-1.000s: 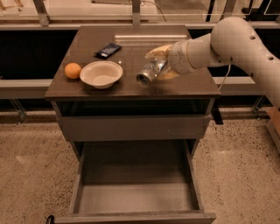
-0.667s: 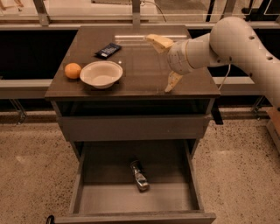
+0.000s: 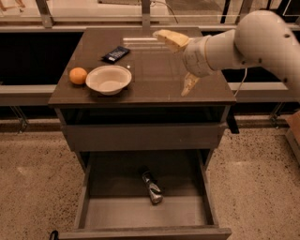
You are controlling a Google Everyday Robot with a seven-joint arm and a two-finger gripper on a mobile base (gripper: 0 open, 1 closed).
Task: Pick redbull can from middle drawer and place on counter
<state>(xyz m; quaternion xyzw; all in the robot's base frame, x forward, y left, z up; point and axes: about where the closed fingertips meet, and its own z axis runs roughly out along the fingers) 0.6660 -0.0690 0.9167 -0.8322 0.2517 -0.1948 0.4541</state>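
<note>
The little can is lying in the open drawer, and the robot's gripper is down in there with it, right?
Not quite. The camera view shows the redbull can lying in the open middle drawer, but the gripper is not down there: it is up above the counter, open and empty.

Speckled floor (image 3: 33,183) spread from 3 round to 9 o'clock; a grey rail (image 3: 23,90) ran behind, with bright panes (image 3: 93,10) at 12.

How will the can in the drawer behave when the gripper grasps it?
The can lies on its side, so it may roll if nudged. Its shiny metal looks slippery. The open gripper hovers over the counter, well above it.
</note>
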